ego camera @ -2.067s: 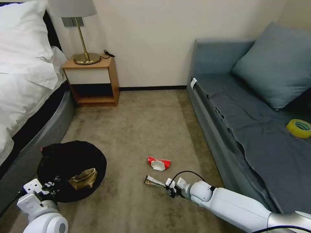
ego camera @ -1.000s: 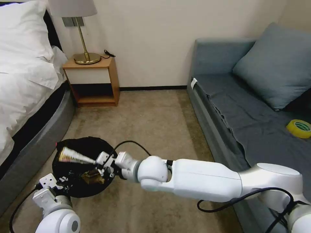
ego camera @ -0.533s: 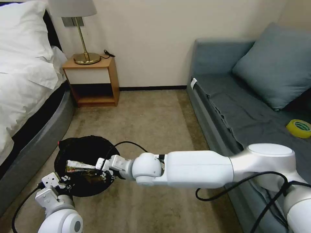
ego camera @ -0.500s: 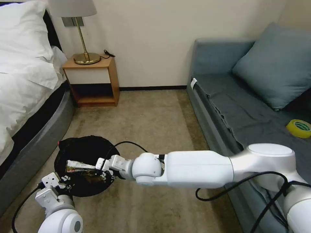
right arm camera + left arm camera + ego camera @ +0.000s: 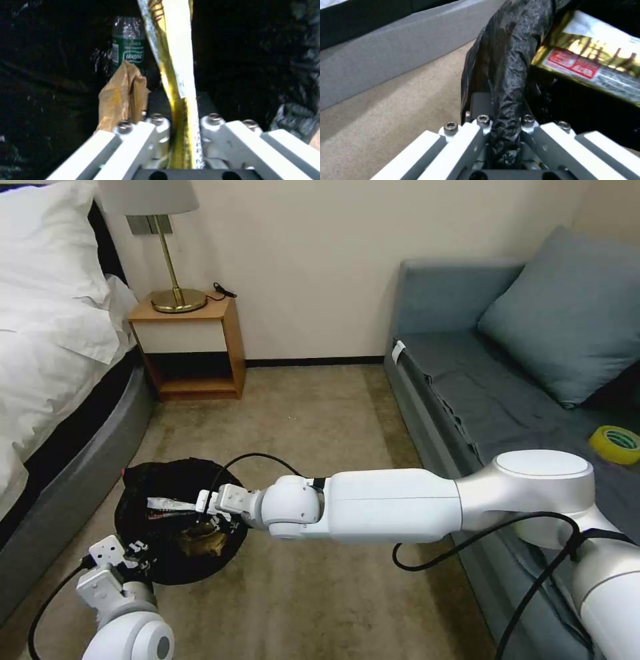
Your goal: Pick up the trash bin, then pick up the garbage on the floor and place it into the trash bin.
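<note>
Head view hides the trash bin's (image 5: 143,513) white wall under its black bag, and the right arm covers the carpet near the sofa. Left tool (image 5: 133,553) is pinched on the bag-covered rim at the bin's near edge. Right tool (image 5: 203,503), pressed together on the dark-and-gold wrapper (image 5: 170,505), hangs over the bin, lower and flatter than a second ago. Brown paper bag (image 5: 121,95) and green-labelled bottle (image 5: 128,47) lie inside.
</note>
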`<state>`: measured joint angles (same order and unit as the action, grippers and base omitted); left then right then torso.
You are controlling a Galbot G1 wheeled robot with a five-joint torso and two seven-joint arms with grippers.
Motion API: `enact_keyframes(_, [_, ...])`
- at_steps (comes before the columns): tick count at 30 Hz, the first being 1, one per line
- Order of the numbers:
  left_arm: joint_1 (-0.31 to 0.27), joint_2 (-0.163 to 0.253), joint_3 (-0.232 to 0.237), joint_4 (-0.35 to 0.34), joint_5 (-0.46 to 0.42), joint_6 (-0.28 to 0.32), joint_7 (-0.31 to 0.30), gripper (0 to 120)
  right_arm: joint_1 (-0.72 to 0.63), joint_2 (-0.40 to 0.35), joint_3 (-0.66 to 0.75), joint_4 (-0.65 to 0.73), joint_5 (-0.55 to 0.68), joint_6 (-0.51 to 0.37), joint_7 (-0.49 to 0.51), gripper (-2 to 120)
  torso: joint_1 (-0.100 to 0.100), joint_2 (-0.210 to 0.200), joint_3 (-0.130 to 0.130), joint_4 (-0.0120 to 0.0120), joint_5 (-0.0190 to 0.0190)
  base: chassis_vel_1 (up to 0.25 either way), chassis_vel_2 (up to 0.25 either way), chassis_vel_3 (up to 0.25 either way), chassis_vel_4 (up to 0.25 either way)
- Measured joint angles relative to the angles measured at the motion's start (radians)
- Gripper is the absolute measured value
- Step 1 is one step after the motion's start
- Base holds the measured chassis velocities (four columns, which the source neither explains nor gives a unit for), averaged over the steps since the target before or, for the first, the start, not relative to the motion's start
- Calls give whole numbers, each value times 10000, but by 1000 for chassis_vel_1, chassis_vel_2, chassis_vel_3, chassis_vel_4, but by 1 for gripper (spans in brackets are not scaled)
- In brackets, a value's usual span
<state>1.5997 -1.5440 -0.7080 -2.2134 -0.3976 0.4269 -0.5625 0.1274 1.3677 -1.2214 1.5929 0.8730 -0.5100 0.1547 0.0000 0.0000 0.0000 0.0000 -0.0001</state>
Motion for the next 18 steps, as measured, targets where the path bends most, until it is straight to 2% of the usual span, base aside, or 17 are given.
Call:
enact_keyframes(3, [0, -4, 0, 46, 0, -28, 4, 1, 0, 73, 2, 95, 0, -4, 185, 25, 0, 0, 0, 1, 0, 0, 0, 0, 0])
enact_keyframes(6, [0, -4, -6, 65, 0, -32, 6, 1, 4, 77, 7, 167, 0, -7, 208, 32, 0, 0, 0, 1, 0, 0, 0, 0, 0])
enact_keyframes(8, [-28, -4, -10, 69, 0, -32, 10, 1, 32, 58, 41, 283, 0, -7, 221, 45, 0, 0, 0, 0, 0, 0, 0, 0, 0])
enact_keyframes(10, [-34, -4, -9, 69, 0, -33, 11, 1, 35, 50, 50, 307, 0, -7, 224, 47, 0, 0, 0, 0, 0, 0, 0, 0, 0])
enact_keyframes(12, [-54, -6, 11, 69, 0, -29, 12, 1, 82, 25, 90, 385, 25, -8, 225, 58, 0, 0, 0, 0, 0, 0, 0, 0, 0])
enact_keyframes(13, [-54, -6, 11, 69, 0, -29, 12, 1, 82, 25, 90, 385, 25, -8, 225, 58, 0, 0, 0, 0, 0, 0, 0, 0, 0])
enact_keyframes(18, [-72, -39, 37, 98, 0, -27, 16, 1, 146, 0, 175, 457, 84, 8, 227, 76, 0, 0, 0, 0, 0, 0, 0, 0, 0])
